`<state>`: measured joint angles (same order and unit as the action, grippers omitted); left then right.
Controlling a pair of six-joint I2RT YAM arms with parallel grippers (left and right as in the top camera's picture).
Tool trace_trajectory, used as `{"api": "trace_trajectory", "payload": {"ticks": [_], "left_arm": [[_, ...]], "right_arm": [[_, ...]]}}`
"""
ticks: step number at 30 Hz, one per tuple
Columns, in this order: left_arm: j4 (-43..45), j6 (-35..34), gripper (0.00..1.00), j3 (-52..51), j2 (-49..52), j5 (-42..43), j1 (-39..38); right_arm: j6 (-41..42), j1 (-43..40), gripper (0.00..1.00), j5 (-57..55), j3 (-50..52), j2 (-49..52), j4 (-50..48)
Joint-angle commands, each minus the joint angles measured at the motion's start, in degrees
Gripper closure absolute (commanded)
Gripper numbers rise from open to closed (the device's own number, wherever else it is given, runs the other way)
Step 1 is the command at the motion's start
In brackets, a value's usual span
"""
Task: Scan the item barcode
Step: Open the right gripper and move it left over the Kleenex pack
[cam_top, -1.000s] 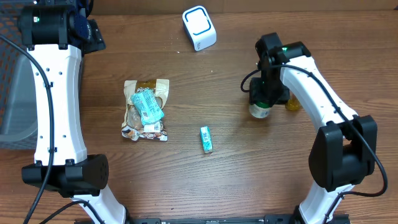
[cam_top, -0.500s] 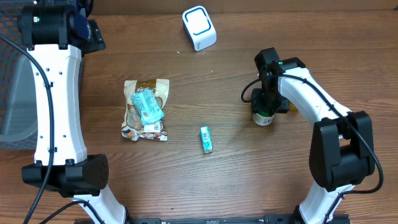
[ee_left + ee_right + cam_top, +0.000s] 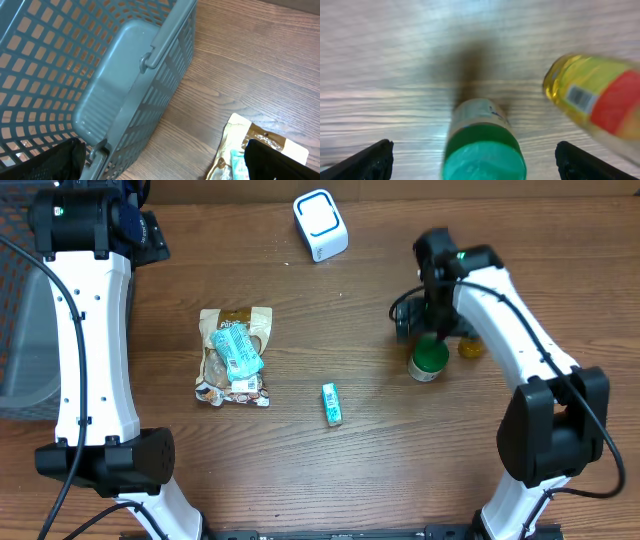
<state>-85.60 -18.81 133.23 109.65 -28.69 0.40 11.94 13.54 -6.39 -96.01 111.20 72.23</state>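
A green-capped bottle [image 3: 428,361] stands upright on the wooden table, right of centre. My right gripper [image 3: 426,330] hovers just behind it, open; in the right wrist view the bottle's green cap [image 3: 483,150] sits between the widely spread fingers [image 3: 370,160] without touching them. A yellow bottle [image 3: 600,100] with a red label and a barcode stands close to its right [image 3: 471,346]. The white and blue scanner [image 3: 320,225] is at the back centre. My left gripper [image 3: 160,167] is open at the far left, over the basket's edge, holding nothing.
A grey mesh basket [image 3: 100,75] stands at the left edge [image 3: 20,330]. A snack bag [image 3: 235,358] with a teal packet on top lies left of centre. A small teal packet [image 3: 332,404] lies mid-table.
My right gripper has opened, let go of the green-capped bottle and drawn back towards the far side. The bottle now stands free. The left arm has not moved.
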Motion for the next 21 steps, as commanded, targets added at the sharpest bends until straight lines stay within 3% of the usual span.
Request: {"api": "trace_trajectory", "payload": {"ticks": [1,12,17,21], "left_arm": [[0.1,1.0,0.01,1.1,-0.3,0.2,0.0],[0.1,1.0,0.01,1.1,-0.3,0.2,0.0],[0.1,1.0,0.00,1.1,-0.3,0.2,0.0],[0.1,1.0,0.00,1.1,-0.3,0.2,0.0]], "right_arm": [[-0.3,0.5,0.00,5.7,-7.6,-0.3,2.2],[-0.2,2.9,0.00,25.0,-10.2,-0.3,3.6],[-0.3,4.0,0.12,25.7,-9.6,-0.3,6.3],[-0.3,5.6,0.15,25.7,-7.8,-0.3,6.6]]}}
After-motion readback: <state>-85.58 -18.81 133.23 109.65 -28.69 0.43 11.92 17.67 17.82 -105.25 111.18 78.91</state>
